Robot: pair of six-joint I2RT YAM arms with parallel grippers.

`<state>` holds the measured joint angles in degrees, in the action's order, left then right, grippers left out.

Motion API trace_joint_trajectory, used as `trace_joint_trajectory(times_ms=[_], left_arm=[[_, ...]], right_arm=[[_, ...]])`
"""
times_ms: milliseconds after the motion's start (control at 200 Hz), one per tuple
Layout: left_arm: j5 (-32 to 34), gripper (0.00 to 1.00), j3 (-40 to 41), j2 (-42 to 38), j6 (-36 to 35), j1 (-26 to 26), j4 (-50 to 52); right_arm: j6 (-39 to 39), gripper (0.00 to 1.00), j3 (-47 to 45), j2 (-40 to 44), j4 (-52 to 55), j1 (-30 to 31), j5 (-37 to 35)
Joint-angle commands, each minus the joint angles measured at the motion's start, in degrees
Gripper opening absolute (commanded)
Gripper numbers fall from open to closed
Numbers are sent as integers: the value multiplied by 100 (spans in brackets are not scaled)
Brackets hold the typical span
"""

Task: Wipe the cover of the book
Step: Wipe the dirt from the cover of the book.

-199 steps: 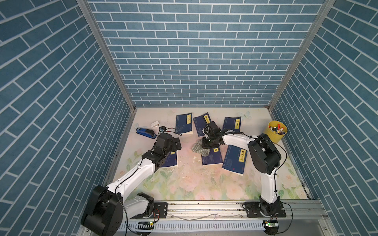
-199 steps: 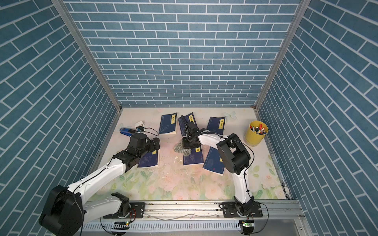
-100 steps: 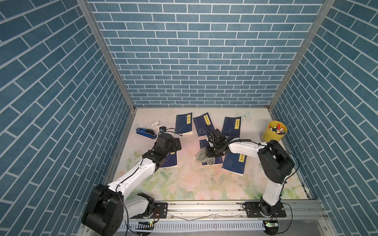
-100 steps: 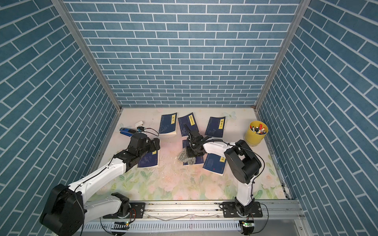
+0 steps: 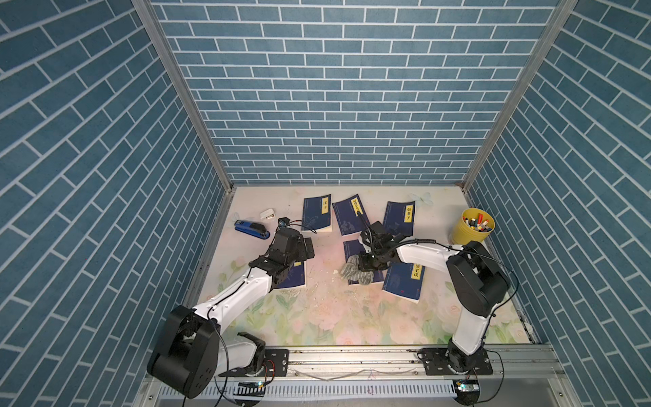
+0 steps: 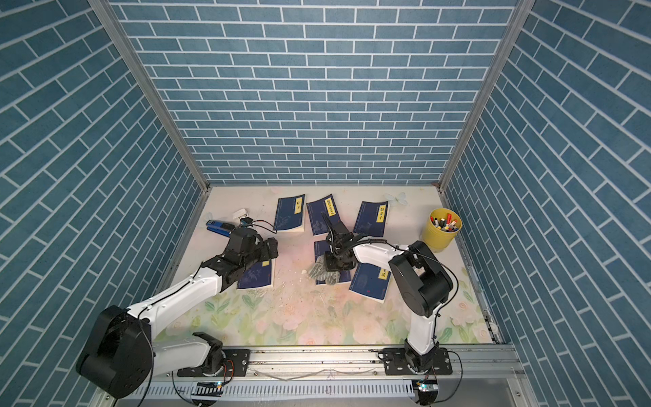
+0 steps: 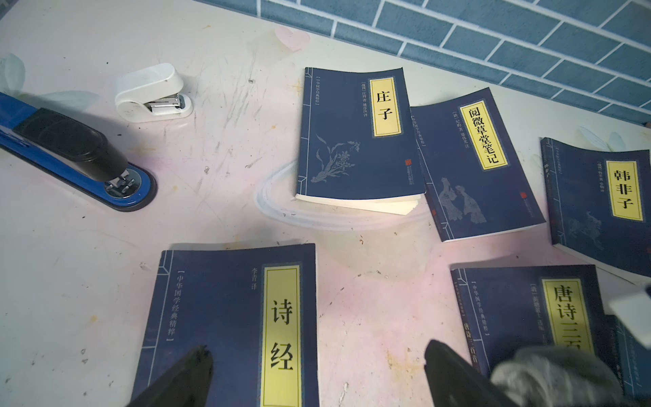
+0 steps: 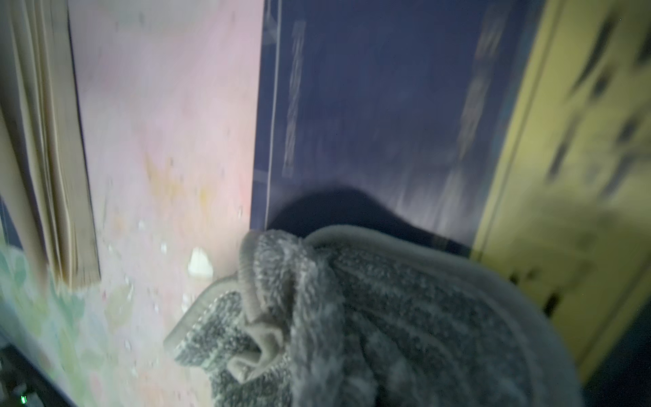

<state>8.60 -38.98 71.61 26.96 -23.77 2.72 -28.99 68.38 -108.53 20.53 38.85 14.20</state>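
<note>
As the book (image 5: 351, 247) lay flat near the middle of the table (image 5: 317, 317), a grey cloth (image 5: 355, 274) covered its near end and spilled past its left edge onto the bare surface. The right pincer (image 5: 369, 263) was clenched on the bunched top of that cloth and pressed it down on the dark blue cover. In the right wrist view the cloth (image 8: 370, 317) filled the foreground, with the cover (image 8: 370, 105) and its yellow title strip blurred behind it. A few white crumbs (image 5: 335, 272) lay just beside the cloth. A third book (image 5: 403, 283) lay just beside the wiped one, on the right. To the left, well apart, a second book (image 7: 229, 317) lay flat; the left pincer (image 7: 317, 373) hovered over its far end, jaws spread wide and grasping nothing. Three more books (image 5: 317, 214) lay in a row near the back wall. A blue stapler (image 5: 250, 229) and a white stapler (image 5: 267, 214) lay at the far left, and a yellow cup (image 5: 472, 232) of pens stood at the far right
</note>
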Motion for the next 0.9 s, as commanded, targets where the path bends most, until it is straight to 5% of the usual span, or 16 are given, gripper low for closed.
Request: trace_joint_trajectory(times_ms=[0,240,685,895], left_arm=[[-17,99,-68,-157,-43,39,26],[11,100,100,-413,30,39,13],[-102,99,-83,-21,12,38,-164],[-289,99,-66,60,90,39,-272]], right_arm=[[353,0,572,-809,802,-190,-442],[449,0,1290,-1306,1119,-247,-492],[-188,0,-1707,959,929,282,-802],[-76,0,-1515,671,566,-94,-798]])
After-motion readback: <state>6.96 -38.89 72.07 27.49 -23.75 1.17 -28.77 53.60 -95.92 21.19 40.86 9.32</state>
